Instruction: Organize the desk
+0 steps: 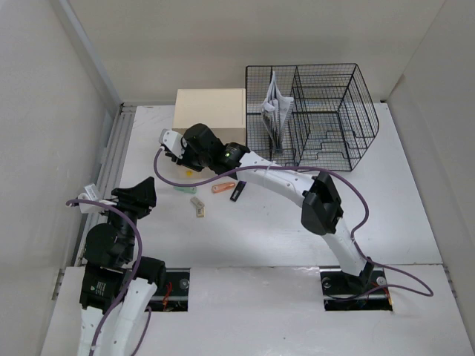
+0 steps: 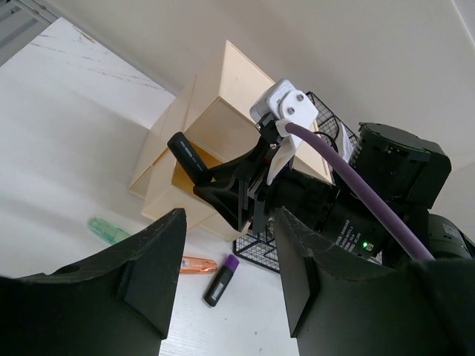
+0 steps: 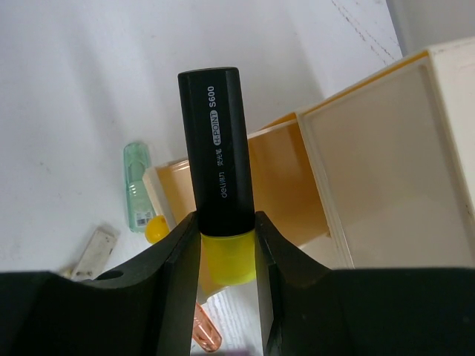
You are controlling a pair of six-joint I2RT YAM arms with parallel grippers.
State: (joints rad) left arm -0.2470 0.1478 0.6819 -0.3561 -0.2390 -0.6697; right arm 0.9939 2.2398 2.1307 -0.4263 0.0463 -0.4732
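One highlighter [image 3: 215, 148] sits pinched in the right gripper [image 3: 226, 230] by an open drawer [image 3: 278, 178] near the desk's [image 1: 386, 193] far left corner. The left gripper [image 2: 230, 237] is spread, empty. Released early, the highlighter could miss the drawer.

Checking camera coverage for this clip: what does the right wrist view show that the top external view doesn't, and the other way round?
Only right wrist: the right gripper clamped on the highlighter, its S600 print, and the drawer box with its pulled-out drawer. Only top external: the wire basket with papers in it, and a black marker. Both: the drawer box, the green item, the orange item and the white desk.
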